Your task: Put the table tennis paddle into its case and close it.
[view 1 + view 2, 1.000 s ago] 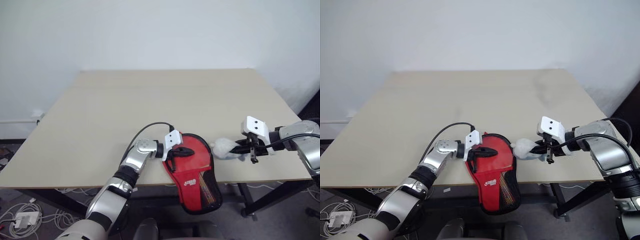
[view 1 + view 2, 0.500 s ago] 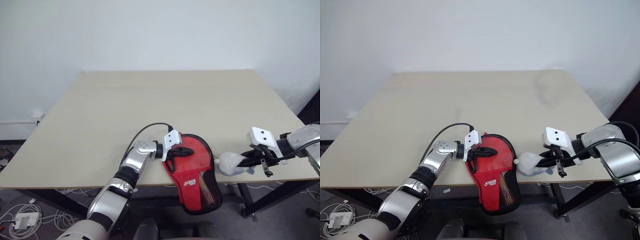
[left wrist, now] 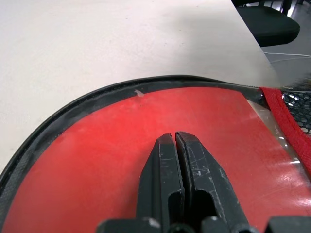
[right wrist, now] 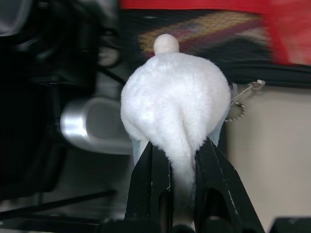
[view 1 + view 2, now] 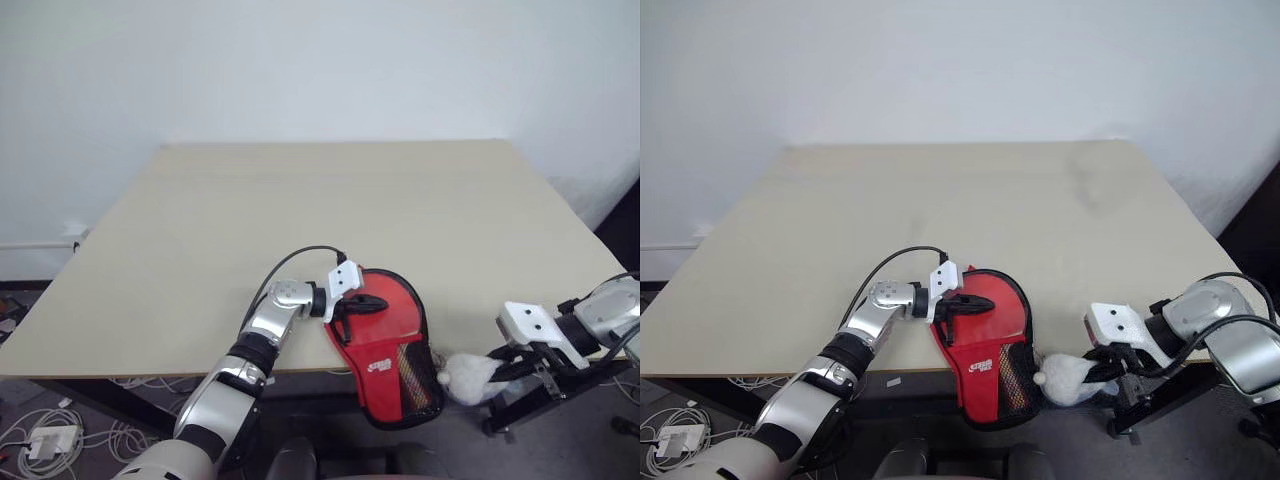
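Resting spot: case (image 5: pixel 385 345) lies at the bench (image 5: pixel 300 220) front edge, its mesh end hanging over.
Left hand: left hand (image 3: pixel 176 141) has fingers pressed together, tips on the case's red face.
Right hand: right hand (image 4: pixel 177 153) pinches a white fluffy lump (image 4: pixel 175 99) (off the bench edge, beside the case).

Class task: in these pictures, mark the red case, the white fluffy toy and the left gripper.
case (image 5: pixel 385 345), left eye view, on its red fabric face.
white fluffy toy (image 4: pixel 175 97), right wrist view, on its round plush body.
left gripper (image 3: pixel 175 141), left wrist view, between its shut fingertips.
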`<act>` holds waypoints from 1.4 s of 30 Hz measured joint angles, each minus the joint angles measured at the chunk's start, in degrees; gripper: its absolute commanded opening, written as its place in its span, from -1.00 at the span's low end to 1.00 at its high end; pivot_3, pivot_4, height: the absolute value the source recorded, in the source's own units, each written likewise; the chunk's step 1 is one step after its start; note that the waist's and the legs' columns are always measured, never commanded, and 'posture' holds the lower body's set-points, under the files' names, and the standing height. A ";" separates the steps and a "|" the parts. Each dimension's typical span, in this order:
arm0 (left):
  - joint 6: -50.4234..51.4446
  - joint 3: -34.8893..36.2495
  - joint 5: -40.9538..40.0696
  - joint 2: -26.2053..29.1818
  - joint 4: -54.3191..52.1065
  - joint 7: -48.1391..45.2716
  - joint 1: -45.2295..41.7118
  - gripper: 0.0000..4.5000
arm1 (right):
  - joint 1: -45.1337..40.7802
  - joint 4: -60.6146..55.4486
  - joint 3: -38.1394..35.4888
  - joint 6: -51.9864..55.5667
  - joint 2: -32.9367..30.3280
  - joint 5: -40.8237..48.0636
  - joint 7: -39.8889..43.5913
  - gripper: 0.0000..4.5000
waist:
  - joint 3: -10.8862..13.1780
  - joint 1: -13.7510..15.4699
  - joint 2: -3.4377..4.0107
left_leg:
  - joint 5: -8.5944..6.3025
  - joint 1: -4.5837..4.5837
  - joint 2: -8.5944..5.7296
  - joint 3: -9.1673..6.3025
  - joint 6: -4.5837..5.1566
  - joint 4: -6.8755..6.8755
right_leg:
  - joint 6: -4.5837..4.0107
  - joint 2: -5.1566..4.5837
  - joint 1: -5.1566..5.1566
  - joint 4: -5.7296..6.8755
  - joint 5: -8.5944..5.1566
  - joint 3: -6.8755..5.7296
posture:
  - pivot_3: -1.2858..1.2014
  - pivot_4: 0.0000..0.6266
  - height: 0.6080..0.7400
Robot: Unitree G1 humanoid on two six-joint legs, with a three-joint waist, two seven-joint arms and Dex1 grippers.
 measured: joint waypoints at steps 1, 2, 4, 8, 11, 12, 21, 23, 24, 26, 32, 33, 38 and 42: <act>0.00 0.00 0.04 0.00 -0.01 0.00 -0.01 -1.00 | 1.20 -0.92 -0.11 -0.12 -0.25 0.24 0.01 -0.93 | 0.00 0.00 -0.01 | 0.00 0.01 0.00 0.01 0.00 0.00 | 0.00 0.00 0.00 0.00 0.00 0.01 | 0.03 -1.00 0.14; 0.00 0.02 0.05 0.01 0.00 -0.01 -0.01 -1.00 | 1.91 -1.48 -0.18 -0.17 -0.48 0.49 0.02 -0.93 | 0.01 0.00 -0.02 | -0.01 0.02 0.00 0.01 0.00 0.00 | 0.00 0.00 -0.01 0.00 0.00 0.01 | 0.03 -1.00 0.14; 0.00 0.00 0.06 0.01 0.00 -0.07 -0.03 -1.00 | 3.73 -3.35 -0.96 -0.17 -1.40 1.08 0.00 -0.93 | 0.01 0.01 -0.02 | -0.02 0.03 0.00 0.02 -0.02 -0.01 | 0.00 0.00 -0.01 0.00 -0.01 0.02 | 0.03 -1.00 0.14; -0.01 0.03 0.10 0.15 0.14 -0.42 -0.11 -1.00 | 7.11 -6.57 -1.93 -0.17 -2.20 2.00 -0.16 -0.93 | 0.02 0.00 -0.07 | -0.05 0.07 0.01 0.02 -0.04 -0.02 | 0.00 0.00 -0.01 -0.03 -0.02 0.02 | 0.03 -1.00 0.14; -0.01 0.02 0.12 0.21 0.29 -0.55 -0.23 -1.00 | 8.93 -8.27 -2.75 -0.16 -2.59 2.78 -0.25 -0.93 | 0.02 0.00 -0.07 | -0.05 0.08 0.01 0.02 -0.04 -0.02 | 0.00 0.00 -0.01 -0.03 -0.02 0.02 | 0.03 -1.00 0.14; -0.01 0.00 0.12 0.15 0.35 -0.55 -0.31 -1.00 | 9.78 -9.17 -3.51 -0.05 -2.78 3.20 -0.32 -0.93 | 0.02 0.00 -0.07 | -0.05 0.07 0.01 0.02 -0.04 -0.02 | 0.00 0.00 -0.02 -0.03 -0.02 0.02 | 0.03 -1.00 0.14; 0.00 0.09 0.14 0.16 1.35 -0.62 -1.00 -1.00 | 12.14 -20.38 -5.73 7.63 -1.75 10.66 -5.51 -0.93 | 0.03 0.00 -0.15 | -0.06 0.09 0.01 0.01 -0.05 -0.01 | 0.00 0.00 0.00 -0.03 -0.03 0.02 | 0.03 -1.00 0.14; 0.00 0.10 0.21 0.18 1.65 -0.62 -1.23 -1.00 | 11.26 -21.98 -5.67 10.25 -1.16 12.69 -7.22 -0.93 | 0.03 0.00 -0.15 | -0.06 0.09 0.01 0.03 -0.05 0.00 | 0.00 0.00 0.00 -0.03 -0.03 0.02 | 0.03 -1.00 0.14; 0.00 0.10 0.21 0.18 1.73 -0.62 -1.27 -1.00 | 10.70 -22.61 -5.68 11.26 -1.09 13.43 -8.00 -0.93 | 0.03 0.00 -0.17 | -0.06 0.09 0.01 0.02 -0.05 0.00 | 0.00 0.00 -0.01 -0.03 -0.03 0.02 | 0.03 -1.00 0.14; 0.00 0.10 0.26 0.19 1.86 -0.62 -1.42 -1.00 | 10.30 -23.64 -5.63 12.97 -0.76 14.62 -9.13 -0.93 | 0.03 0.03 -0.20 | -0.07 0.08 0.01 0.01 -0.05 -0.01 | 0.00 0.00 -0.01 -0.03 -0.03 0.01 | 0.03 -1.00 0.14; -0.06 0.14 0.30 0.23 2.64 -0.62 -1.86 -1.00 | 9.78 -23.60 -4.85 14.30 -0.73 14.93 -10.21 -0.05 | 0.03 0.00 -0.22 | -0.07 0.08 0.01 0.01 -0.05 -0.01 | 0.00 0.00 -0.02 -0.04 -0.03 0.01 | 0.03 -1.00 0.14; -0.15 0.14 0.31 0.25 2.75 -0.61 -1.89 -1.00 | 9.33 -23.01 -4.69 14.18 -0.73 14.86 -10.07 0.11 | 0.03 0.00 -0.22 | -0.07 0.09 0.01 0.01 -0.05 0.00 | 0.00 0.00 -0.02 -0.04 -0.03 0.02 | 0.03 -1.00 0.14; -0.51 0.29 0.32 0.40 3.00 -0.61 -1.99 -1.00 | 4.88 -17.22 -4.46 12.14 -0.79 13.45 -8.64 0.43 | 0.03 -0.01 -0.23 | -0.07 0.10 0.01 0.01 -0.04 -0.02 | 0.00 0.00 -0.03 -0.04 -0.03 0.02 | 0.03 -1.00 0.14; -0.27 0.96 0.17 0.93 2.60 -0.55 -1.87 -1.00 | -4.30 -8.84 -3.52 10.83 0.95 11.60 -8.54 0.43 | 0.03 -0.13 -0.23 | -0.07 0.13 0.03 0.03 -0.04 -0.05 | 0.00 0.00 -0.04 -0.04 -0.03 0.02 | 0.03 -1.00 0.14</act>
